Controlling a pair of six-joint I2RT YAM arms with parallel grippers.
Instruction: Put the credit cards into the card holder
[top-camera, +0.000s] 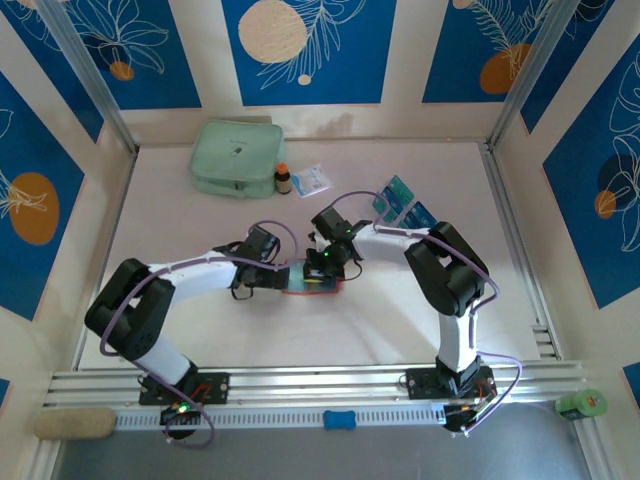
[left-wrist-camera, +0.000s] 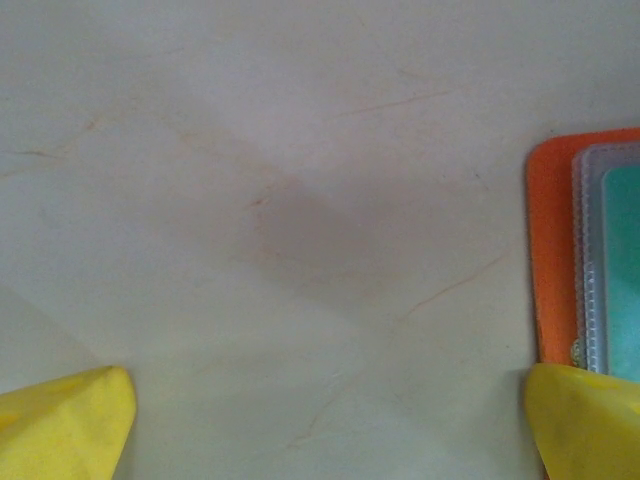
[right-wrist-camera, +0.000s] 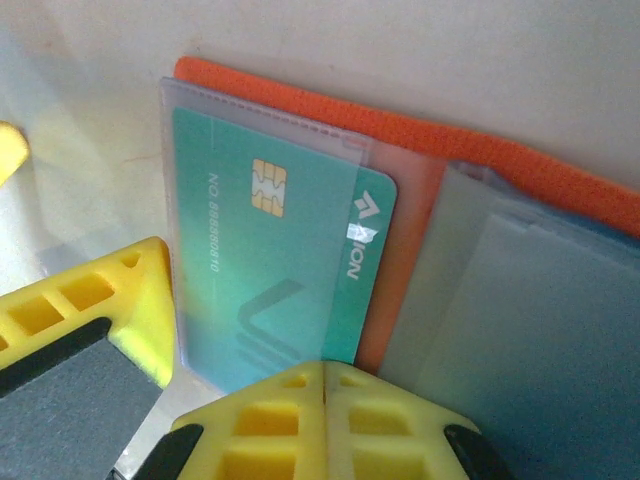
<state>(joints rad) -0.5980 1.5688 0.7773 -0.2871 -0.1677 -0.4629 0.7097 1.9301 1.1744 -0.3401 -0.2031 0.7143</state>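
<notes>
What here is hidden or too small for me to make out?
- Right wrist: the lower end of the teal card, behind the right gripper; whether it grips the card is unclear.
- Left wrist: most of the card holder, cut off by the frame's right edge.
- Top external: the spare cards, too small to count.

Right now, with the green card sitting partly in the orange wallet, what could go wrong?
1. The teal card has its logo end outside the clear pocket. With the right gripper closed at the card's near edge, a push might buckle the pocket instead of seating the card.
2. The left gripper is open, with one finger at the corner of the orange wallet, so the wallet could pivot or slide.
</notes>
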